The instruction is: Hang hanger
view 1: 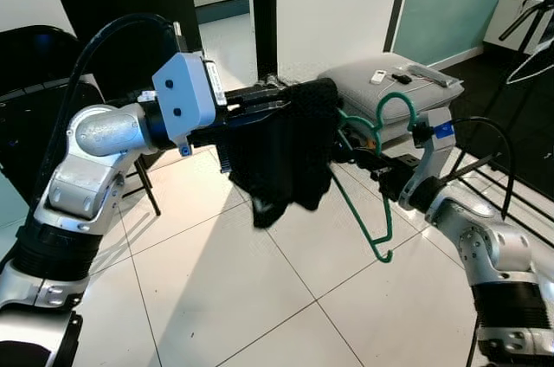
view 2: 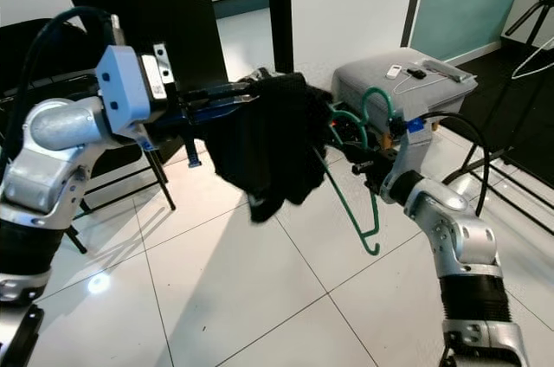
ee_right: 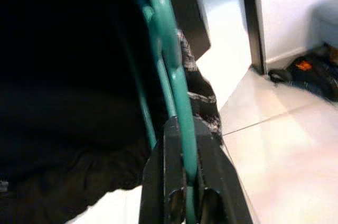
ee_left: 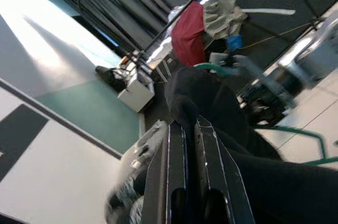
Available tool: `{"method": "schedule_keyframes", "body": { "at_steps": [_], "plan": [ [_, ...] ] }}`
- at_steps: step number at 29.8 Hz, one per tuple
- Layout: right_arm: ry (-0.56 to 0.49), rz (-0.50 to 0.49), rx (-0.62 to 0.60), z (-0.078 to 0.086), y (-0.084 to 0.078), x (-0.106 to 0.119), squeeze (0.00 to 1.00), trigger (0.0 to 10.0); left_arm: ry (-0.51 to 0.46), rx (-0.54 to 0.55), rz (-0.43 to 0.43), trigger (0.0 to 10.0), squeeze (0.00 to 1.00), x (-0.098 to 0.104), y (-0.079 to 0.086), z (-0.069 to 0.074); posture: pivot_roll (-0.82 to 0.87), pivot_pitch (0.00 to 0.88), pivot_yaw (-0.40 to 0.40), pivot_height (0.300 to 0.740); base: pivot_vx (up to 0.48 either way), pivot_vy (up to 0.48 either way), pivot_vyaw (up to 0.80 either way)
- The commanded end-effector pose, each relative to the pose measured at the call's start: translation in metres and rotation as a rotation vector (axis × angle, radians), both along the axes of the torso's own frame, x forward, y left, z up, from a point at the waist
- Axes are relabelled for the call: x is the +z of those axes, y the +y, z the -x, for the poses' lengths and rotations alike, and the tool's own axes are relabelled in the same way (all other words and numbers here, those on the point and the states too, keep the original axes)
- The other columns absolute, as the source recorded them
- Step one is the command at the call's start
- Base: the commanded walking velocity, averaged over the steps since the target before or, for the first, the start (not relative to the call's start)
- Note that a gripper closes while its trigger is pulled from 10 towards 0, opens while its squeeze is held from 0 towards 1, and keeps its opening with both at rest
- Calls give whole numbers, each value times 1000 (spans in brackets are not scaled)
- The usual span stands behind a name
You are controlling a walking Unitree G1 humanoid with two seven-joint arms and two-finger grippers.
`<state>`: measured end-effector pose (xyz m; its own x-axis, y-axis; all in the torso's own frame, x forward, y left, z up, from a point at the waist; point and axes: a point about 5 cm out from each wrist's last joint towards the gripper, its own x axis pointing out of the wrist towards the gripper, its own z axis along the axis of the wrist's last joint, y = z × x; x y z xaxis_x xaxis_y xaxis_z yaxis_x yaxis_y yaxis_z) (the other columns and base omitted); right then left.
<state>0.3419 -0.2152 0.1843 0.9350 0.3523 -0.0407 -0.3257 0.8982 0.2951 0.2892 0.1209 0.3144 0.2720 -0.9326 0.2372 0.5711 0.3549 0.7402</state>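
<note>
The left gripper (view 1: 275, 97) pinches a black garment (view 1: 286, 151) held in mid-air over the tiled floor (view 1: 260, 298). Just beside it, the right gripper (view 1: 357, 155) clamps a green hanger (view 1: 368, 194) (partly tucked into the cloth). A grey suitcase (view 1: 394, 86) stands behind.

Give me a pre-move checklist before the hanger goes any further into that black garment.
1. Left gripper shut on black garment: ok.
2. Right gripper shut on green hanger: ok.
3. Hanger hook free of cloth: ok.
4. Hanger arm inside the garment: cannot tell, cloth hides it.
5. Garment clear of the tiled floor: ok.
6. Grey case well behind the hanger: ok, enough room.
</note>
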Motion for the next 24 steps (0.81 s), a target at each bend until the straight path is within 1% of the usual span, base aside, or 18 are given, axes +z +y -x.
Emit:
{"method": "schedule_keyframes", "body": {
  "at_steps": [1, 2, 3, 4, 6, 7, 9, 10, 12, 14, 15, 17, 18, 20, 21, 22, 23, 24],
  "plan": [
    [1, -103, -142, -5, -16, 5, 0, 10000, -13, -45, 38, 10000, 0, 4, -3, 9, -69, 0, 41, 740, 0, 0, 0],
    [-21, -196, -187, -8, -20, 11, 0, 10000, 13, -68, 42, 10000, 0, -2, -10, 12, -69, 0, 41, 740, 0, 0, 0],
    [-36, -254, -209, -10, -22, 15, 0, 10000, 30, -84, 44, 10000, 0, -7, -14, 14, -69, 0, 41, 740, 0, 0, 0],
    [-36, -254, -209, -10, -22, 15, 0, 10000, 30, -84, 44, 10000, 0, -7, -14, 14, -69, 0, 41, 740, 0, 0, 0],
    [-80, -389, -235, -14, -24, 27, 0, 10000, 92, -124, 44, 10000, 0, -24, -29, 19, -71, 0, 40, 740, 0, 0, 0],
    [-80, -389, -235, -14, -24, 27, 0, 10000, 92, -124, 44, 10000, 0, -24, -29, 19, -71, 0, 40, 740, 0, 0, 0],
    [-124, -534, -254, -19, -24, 40, 0, 10000, 165, -159, 19, 10000, 0, -49, -48, 25, -70, 0, 38, 740, 0, 0, 0],
    [-135, -576, -259, -20, -24, 44, 0, 10000, 187, -167, 5, 10000, 0, -57, -54, 28, -70, 0, 38, 740, 0, 0, 0],
    [-139, -594, -262, -21, -23, 46, 0, 10000, 196, -170, -4, 10000, 0, -61, -57, 29, -70, 0, 38, 740, 0, 0, 0],
    [-149, -641, -232, -24, -16, 53, 0, 10000, 242, -138, -28, 10000, 0, -84, -70, 29, -66, 0, 38, 740, 0, 0, 0],
    [-149, -641, -232, -24, -16, 53, 0, 10000, 242, -138, -28, 10000, 0, -84, -70, 29, -66, 0, 38, 740, 0, 0, 0],
    [-147, -643, -198, -27, -5, 57, 0, 10000, 260, -96, -21, 10000, 0, -97, -82, 29, -63, 0, 35, 740, 0, 0, 0],
    [-147, -643, -198, -27, -5, 57, 0, 10000, 260, -96, -21, 10000, 0, -97, -82, 29, -63, 0, 35, 740, 0, 0, 0],
    [-139, -600, -142, -27, 13, 55, 0, 10000, 271, -83, 48, 10000, 0, -94, -95, 29, -57, 0, 37, 740, 0, 0, 0],
    [-139, -600, -142, -27, 13, 55, 0, 10000, 271, -83, 48, 10000, 0, -94, -95, 29, -57, 0, 37, 740, 0, 0, 0],
    [-138, -583, -124, -27, 19, 54, 0, 10000, 276, -85, 72, 10000, 0, -92, -99, 30, -57, 0, 37, 740, 0, 0, 0],
    [-132, -595, -111, -27, 25, 53, 0, 10000, 280, -73, 99, 10000, 0, -90, -105, 29, -54, 0, 38, 740, 0, 0, 0],
    [-132, -595, -111, -27, 25, 53, 0, 10000, 280, -73, 99, 10000, 0, -90, -105, 29, -54, 0, 38, 740, 0, 0, 0]
  ]
}}
